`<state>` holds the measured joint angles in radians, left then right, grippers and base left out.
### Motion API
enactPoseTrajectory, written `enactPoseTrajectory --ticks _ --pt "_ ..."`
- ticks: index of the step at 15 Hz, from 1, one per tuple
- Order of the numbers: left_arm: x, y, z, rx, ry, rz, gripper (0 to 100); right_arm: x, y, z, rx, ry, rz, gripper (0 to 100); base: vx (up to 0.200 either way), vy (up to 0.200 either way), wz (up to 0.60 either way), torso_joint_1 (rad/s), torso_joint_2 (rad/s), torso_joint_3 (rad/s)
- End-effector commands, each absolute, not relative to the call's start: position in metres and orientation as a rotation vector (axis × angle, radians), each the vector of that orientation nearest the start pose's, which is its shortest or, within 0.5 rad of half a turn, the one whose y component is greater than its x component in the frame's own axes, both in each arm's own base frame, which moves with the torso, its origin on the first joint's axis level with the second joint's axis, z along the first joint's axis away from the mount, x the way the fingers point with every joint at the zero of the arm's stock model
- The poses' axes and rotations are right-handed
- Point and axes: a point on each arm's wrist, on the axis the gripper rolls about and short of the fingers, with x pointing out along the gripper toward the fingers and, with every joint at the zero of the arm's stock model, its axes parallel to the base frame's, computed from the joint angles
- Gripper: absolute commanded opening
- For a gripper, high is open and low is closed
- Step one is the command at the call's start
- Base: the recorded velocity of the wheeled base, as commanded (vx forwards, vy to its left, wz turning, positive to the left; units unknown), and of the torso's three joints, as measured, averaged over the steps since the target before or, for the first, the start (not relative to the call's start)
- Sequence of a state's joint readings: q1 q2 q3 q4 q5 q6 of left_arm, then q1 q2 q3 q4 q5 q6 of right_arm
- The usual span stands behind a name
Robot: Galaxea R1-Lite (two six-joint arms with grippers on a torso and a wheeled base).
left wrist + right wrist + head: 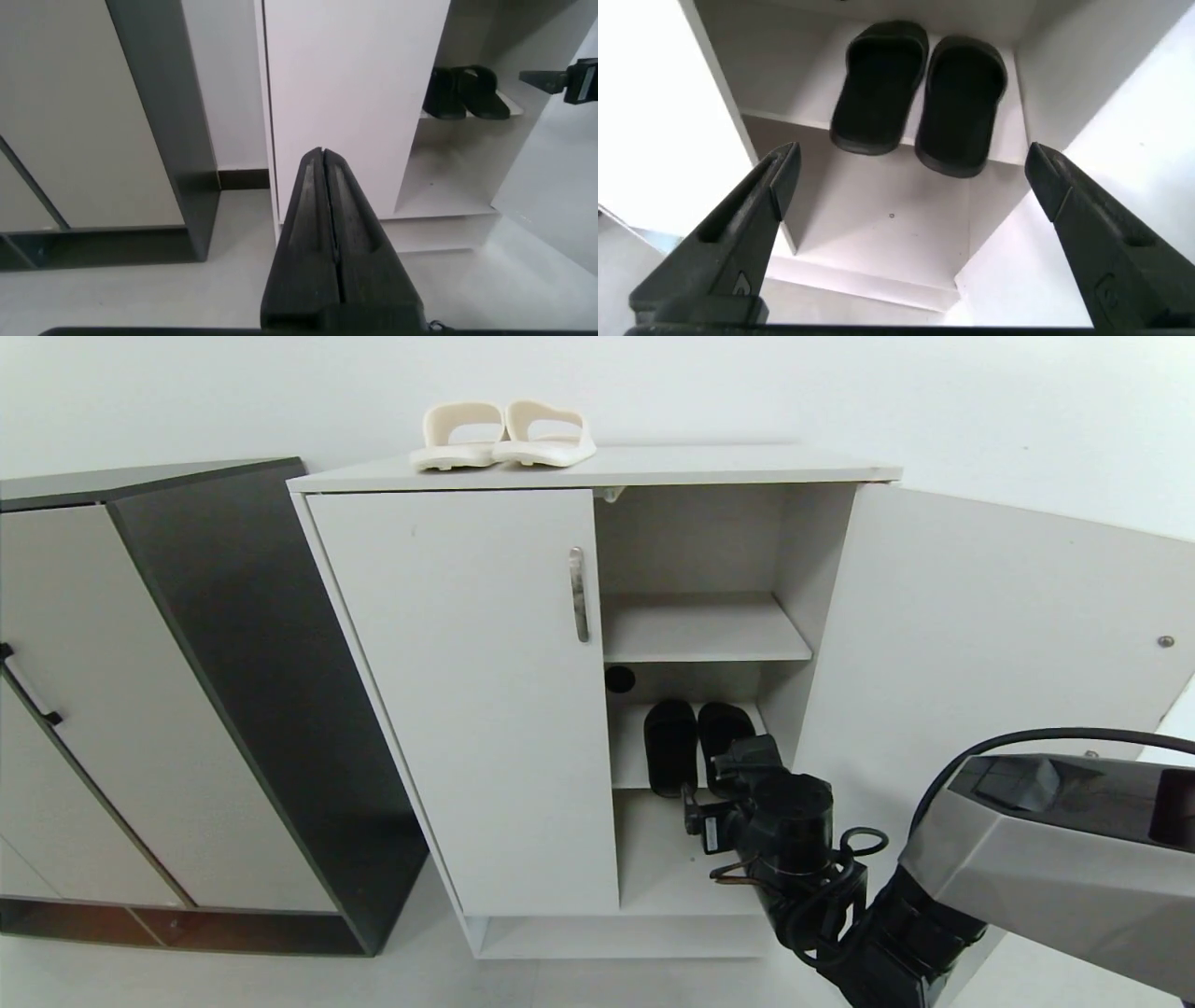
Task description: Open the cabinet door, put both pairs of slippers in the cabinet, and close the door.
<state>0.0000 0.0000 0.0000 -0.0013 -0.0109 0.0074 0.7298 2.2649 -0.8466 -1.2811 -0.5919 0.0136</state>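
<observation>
The black slippers [695, 742] lie side by side at the front edge of a shelf [625, 747] in the white cabinet [467, 709], whose right door [980, 644] stands open. The cream slippers [504, 434] rest toward the left end of the cabinet's top. The right gripper [913, 159] hangs just before the black pair, jaws spread wide. The left gripper [322, 154] has its jaws pressed together.

The closed left door [467, 700] hides that half of the cabinet [700, 462] from you. Your right arm [794, 831], at 5 o'clock, covers one black slipper [726, 728] at its near end. The open door [980, 644] runs off at 3 o'clock.
</observation>
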Motion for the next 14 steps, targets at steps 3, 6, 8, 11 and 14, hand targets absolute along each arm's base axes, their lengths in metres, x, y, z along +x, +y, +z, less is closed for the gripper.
enactPoseTrajectory --ticks 3,6,8,11,14 --pt "-0.0227 -0.0002 0.0757 0.008 0.000 -0.011 0 0.2989 0.2516 0.0539 -0.074 0.114 0.140 100 0.000 0.133 0.00 0.000 0.00 0.002" --pt "-0.0227 -0.0002 0.0757 0.008 0.000 -0.011 0 0.2981 0.2509 0.0527 -0.078 0.118 0.140 100 0.000 0.200 0.00 0.009 0.00 0.002" --pt "-0.0227 -0.0002 0.0757 0.008 0.000 -0.011 0 0.2972 0.2501 0.0524 -0.075 0.115 0.142 100 0.000 0.200 0.00 0.000 0.00 0.009" --pt "-0.0227 -0.0002 0.0757 0.008 0.000 -0.011 0 0.2974 0.2502 0.0514 -0.077 0.116 0.140 100 0.000 0.200 0.00 0.002 0.00 0.002" --pt "-0.0227 -0.0002 0.0757 0.008 0.000 -0.011 0 0.2974 0.2502 0.0514 -0.077 0.116 0.140 100 0.000 0.200 0.00 0.004 0.00 0.004"
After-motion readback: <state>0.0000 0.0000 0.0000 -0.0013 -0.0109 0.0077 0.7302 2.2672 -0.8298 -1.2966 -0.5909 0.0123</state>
